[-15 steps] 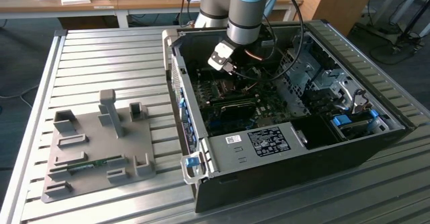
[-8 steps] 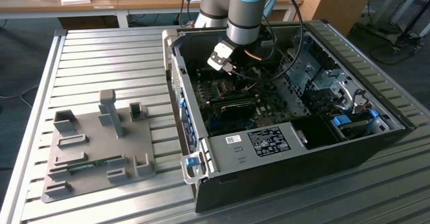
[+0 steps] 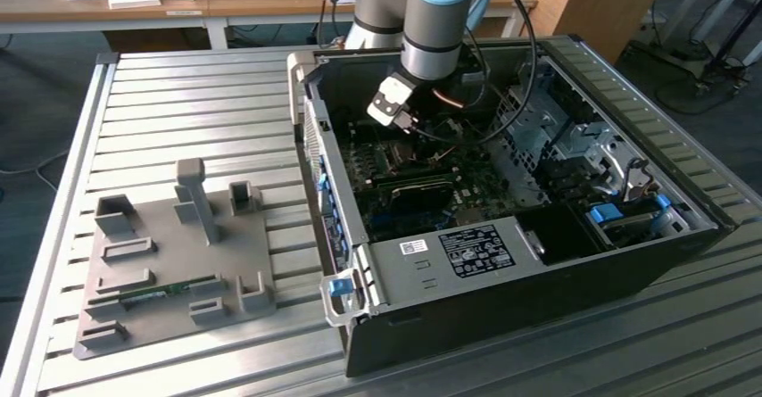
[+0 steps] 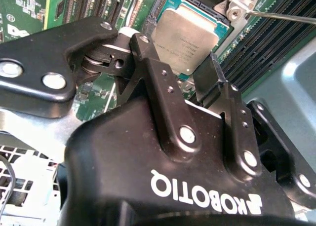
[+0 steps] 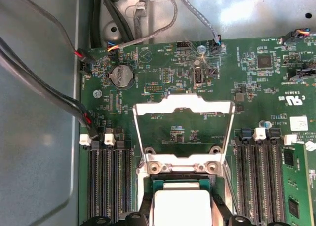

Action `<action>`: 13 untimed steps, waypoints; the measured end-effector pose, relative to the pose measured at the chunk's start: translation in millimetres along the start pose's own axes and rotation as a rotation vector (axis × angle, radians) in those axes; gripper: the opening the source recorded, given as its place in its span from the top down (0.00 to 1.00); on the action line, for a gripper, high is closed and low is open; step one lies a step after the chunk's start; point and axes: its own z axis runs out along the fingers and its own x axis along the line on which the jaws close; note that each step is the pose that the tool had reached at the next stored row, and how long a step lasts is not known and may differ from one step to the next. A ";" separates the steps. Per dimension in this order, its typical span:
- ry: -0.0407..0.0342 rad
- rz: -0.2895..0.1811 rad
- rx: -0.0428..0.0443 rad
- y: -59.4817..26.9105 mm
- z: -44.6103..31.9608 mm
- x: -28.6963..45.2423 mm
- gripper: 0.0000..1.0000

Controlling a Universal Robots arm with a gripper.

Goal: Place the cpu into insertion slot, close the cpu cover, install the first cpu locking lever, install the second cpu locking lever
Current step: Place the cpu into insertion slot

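Note:
The cpu (image 4: pixel 185 33), a pale silvery square chip, lies in the insertion slot (image 4: pixel 159 9) on the green motherboard, inside the open computer case (image 3: pixel 501 263). My gripper (image 4: pixel 175 58) stands right over it with one black finger (image 4: pixel 148 56) on each side of the chip, closed against its edges. In the first wrist view the cpu (image 5: pixel 180 206) shows bright between the fingertips of the gripper (image 5: pixel 181 215). The cpu cover (image 5: pixel 183 104), a silvery open frame, is swung up and stands tilted beyond the slot. A thin metal locking lever (image 4: pixel 284 17) sticks out beside the slot.
Black memory slots (image 5: pixel 108 181) flank the socket on both sides, and cable bundles (image 5: pixel 44 88) run along the case wall. In the exterior view the arm and gripper (image 3: pixel 402 116) reach down into the case. A grey fixture plate (image 3: pixel 167 263) sits on the slatted table at the exterior view's left.

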 end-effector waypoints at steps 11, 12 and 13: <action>-0.0003 0.000 0.0007 -0.2 2.2 -0.1 0.46; -0.0002 0.000 0.0006 -0.2 2.3 -0.1 0.46; -0.0002 0.000 0.0005 -0.2 2.3 -0.1 0.46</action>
